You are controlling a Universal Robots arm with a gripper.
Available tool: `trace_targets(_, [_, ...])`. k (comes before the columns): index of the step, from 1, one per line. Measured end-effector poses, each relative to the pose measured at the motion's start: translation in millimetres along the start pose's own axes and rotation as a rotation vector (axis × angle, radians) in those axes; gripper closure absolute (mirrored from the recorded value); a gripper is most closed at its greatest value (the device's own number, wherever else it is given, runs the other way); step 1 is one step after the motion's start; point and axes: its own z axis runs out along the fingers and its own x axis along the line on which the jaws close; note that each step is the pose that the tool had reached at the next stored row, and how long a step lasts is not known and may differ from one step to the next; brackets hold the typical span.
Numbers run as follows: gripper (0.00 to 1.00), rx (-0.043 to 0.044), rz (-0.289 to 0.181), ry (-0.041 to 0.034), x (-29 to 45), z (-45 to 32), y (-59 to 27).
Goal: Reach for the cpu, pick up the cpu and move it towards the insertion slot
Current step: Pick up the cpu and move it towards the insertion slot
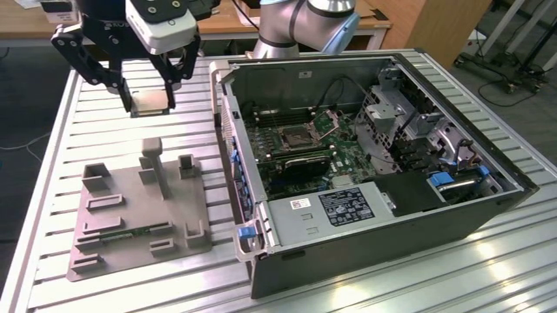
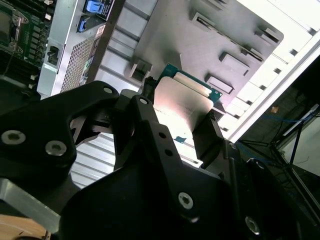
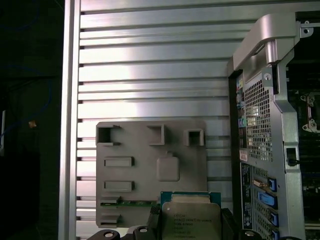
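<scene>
Item: cpu (image 1: pixel 150 104). Small flat square chip, so it has no long axis to tell. It lies about level, silvery top plate facing up toward the wrist and thin rim all round; in the first wrist view (image 3: pixel 190 218) two of its edges run in line with the table's slats.

Holder: pincer (image 1: pixel 149 98), closed to the chip's width and clamped on two opposite edges; the dark fingers (image 2: pixel 207 131) flank the plate in the second wrist view.

Position: raised in the air over the slatted metal table (image 1: pixel 113 124), beyond the far side of the grey tray (image 1: pixel 130 215), toward the exterior view's left of the open computer case (image 1: pixel 392 222).

Item: insertion slot (image 1: pixel 294 137). Metal-framed socket on the green motherboard (image 1: pixel 344 160) inside the case, its hinged plate (image 1: pixel 329 120) standing open. It is well apart from the chip, with the case wall between.
</scene>
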Motion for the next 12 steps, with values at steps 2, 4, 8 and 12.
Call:
trace_targets(2, [0.46,0.0,0.0,0.0,-0.7,0.0,0.0])
trace_targets(4, [0.46,0.0,0.0,0.0,-1.2,0.1,0.0])
trace_targets(8, [0.46,-0.0001,0.0,0.0,-2.5,0.3,0.0])
trace_targets(12, [0.46,0.0,0.0,0.0,-4.5,0.4,0.1])
